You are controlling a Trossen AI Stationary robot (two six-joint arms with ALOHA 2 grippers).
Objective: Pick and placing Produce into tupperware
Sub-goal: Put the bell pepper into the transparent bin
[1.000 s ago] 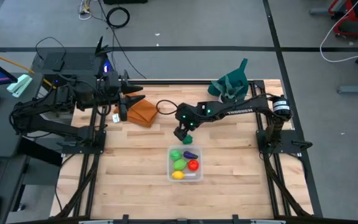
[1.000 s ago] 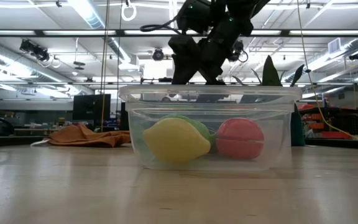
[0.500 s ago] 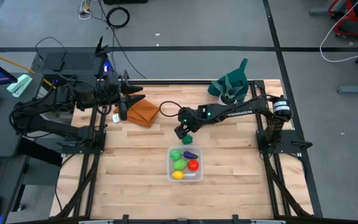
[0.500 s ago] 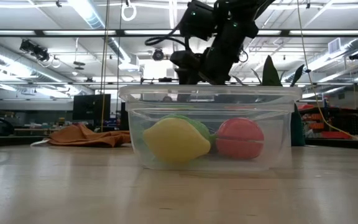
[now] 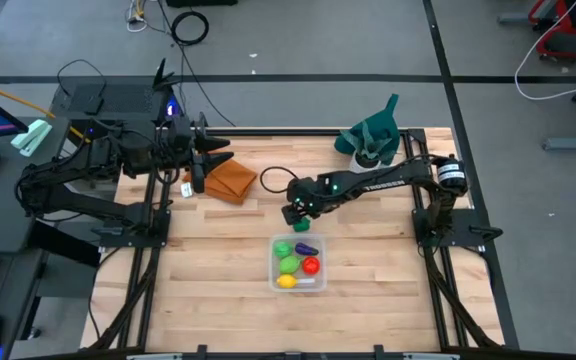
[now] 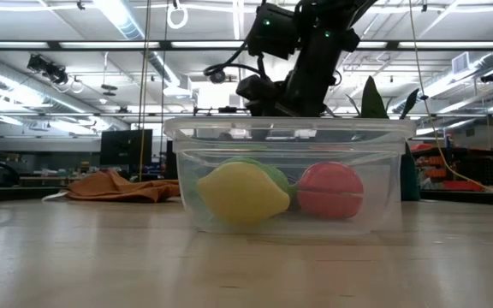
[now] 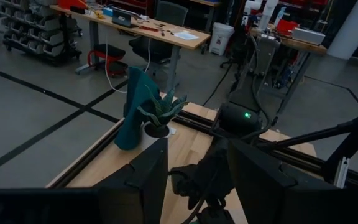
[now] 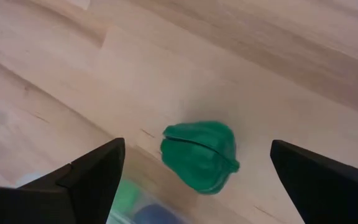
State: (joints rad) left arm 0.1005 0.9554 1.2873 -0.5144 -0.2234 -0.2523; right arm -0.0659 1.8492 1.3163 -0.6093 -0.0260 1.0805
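My right hand is hovering open over the last piece of produce.
Lower centre, the tupperware is holding five pieces; just above it the dark green piece is lying on the surface under my right hand; my left hand, fingers parted, is waiting upper left.

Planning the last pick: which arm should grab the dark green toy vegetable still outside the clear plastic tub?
Right. The right gripper hangs open directly above the dark green toy vegetable, beside the clear plastic tub. The left gripper waits at the table's far left edge.
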